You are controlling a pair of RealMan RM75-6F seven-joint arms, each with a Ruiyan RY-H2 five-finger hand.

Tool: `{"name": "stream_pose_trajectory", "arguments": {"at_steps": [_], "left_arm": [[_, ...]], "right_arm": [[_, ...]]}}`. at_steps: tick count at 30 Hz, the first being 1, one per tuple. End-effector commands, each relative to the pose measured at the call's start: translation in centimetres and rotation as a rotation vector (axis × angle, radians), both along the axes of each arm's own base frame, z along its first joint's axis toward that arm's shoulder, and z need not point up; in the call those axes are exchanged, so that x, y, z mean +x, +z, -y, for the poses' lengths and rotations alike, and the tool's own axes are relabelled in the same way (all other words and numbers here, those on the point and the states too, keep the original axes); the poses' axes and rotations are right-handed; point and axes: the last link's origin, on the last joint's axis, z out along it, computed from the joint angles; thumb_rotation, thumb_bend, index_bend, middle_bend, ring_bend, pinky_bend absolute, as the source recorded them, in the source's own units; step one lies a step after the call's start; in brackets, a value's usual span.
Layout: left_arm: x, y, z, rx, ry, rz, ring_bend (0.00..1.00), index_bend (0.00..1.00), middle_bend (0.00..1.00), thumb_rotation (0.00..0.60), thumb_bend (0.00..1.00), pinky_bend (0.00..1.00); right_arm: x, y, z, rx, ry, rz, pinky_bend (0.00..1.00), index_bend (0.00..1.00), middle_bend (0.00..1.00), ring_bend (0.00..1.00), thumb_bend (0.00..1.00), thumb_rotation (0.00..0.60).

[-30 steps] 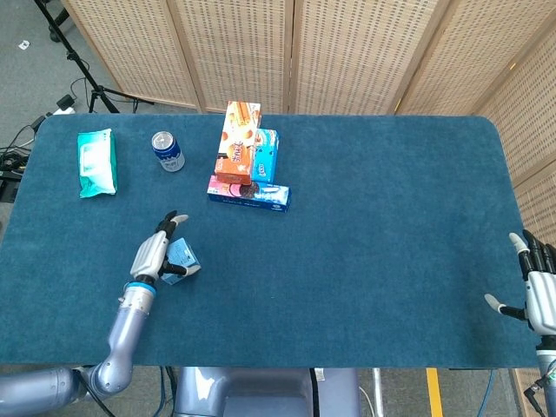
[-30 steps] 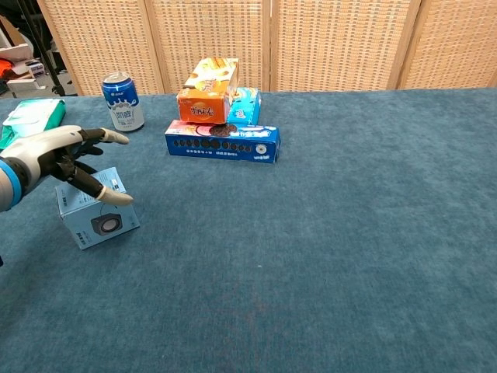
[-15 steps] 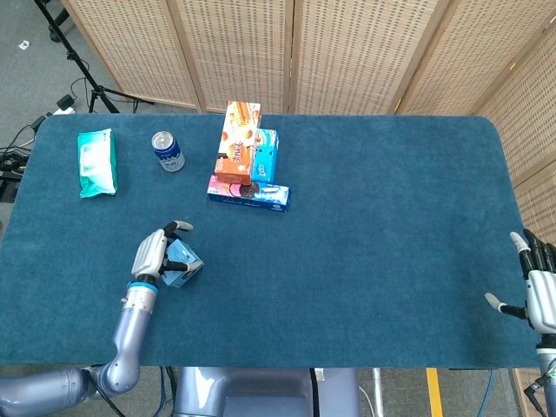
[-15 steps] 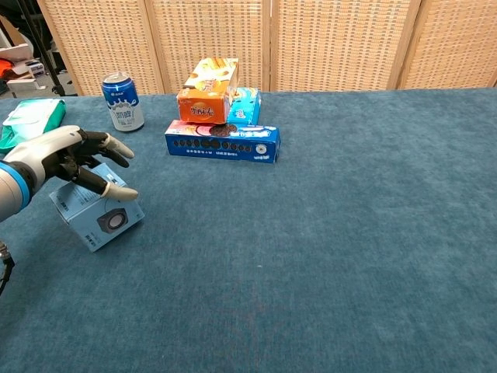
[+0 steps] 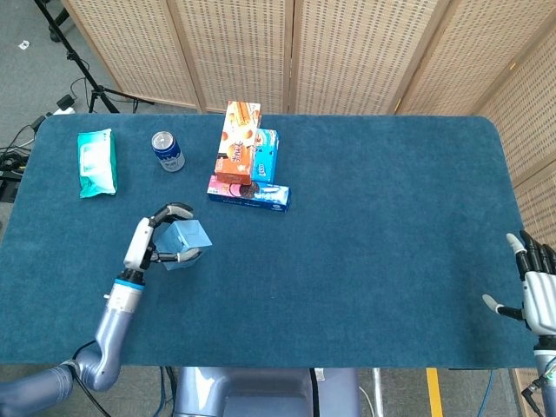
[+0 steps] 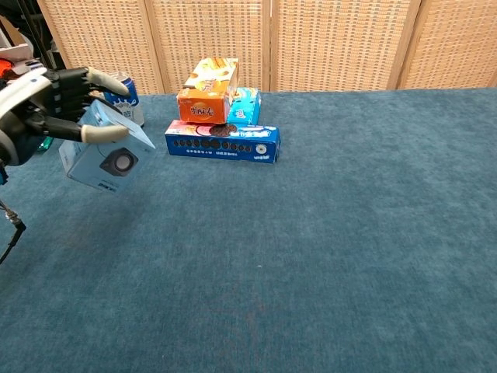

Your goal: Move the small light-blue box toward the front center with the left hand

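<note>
The left robot hand (image 6: 43, 105) grips the small light-blue box (image 6: 105, 155) tilted and lifted clear of the blue table (image 6: 326, 249), where a second ago the box rested under its fingers on the cloth.

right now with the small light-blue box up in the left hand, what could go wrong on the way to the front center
The small light-blue cardboard box hangs tilted in the left hand, held near its top, so it may twist or slip out during the carry. The tilt also means it could land on an edge and tip when set on the blue felt table. A wide swing might clip the long dark-blue biscuit box nearby.
</note>
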Motion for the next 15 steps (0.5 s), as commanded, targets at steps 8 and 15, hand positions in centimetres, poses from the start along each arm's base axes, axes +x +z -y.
{"name": "stream_pose_trajectory", "arguments": {"at_steps": [8, 15], "left_arm": [[-3.3, -2.1, 0.5, -0.036, -0.069, 0.27, 0.38, 0.44, 0.37, 0.6, 0.0, 0.5], [-4.0, -2.9, 0.5, -0.051, -0.036, 0.263, 0.38, 0.44, 0.37, 0.6, 0.0, 0.5]], "right_arm": [[0.0, -0.2, 0.0, 0.002, -0.002, -0.012, 0.0, 0.0, 0.0, 0.0, 0.0, 0.6], [0.0, -0.3, 0.1, 0.0, -0.004, -0.013, 0.0, 0.0, 0.0, 0.0, 0.0, 0.6]]}}
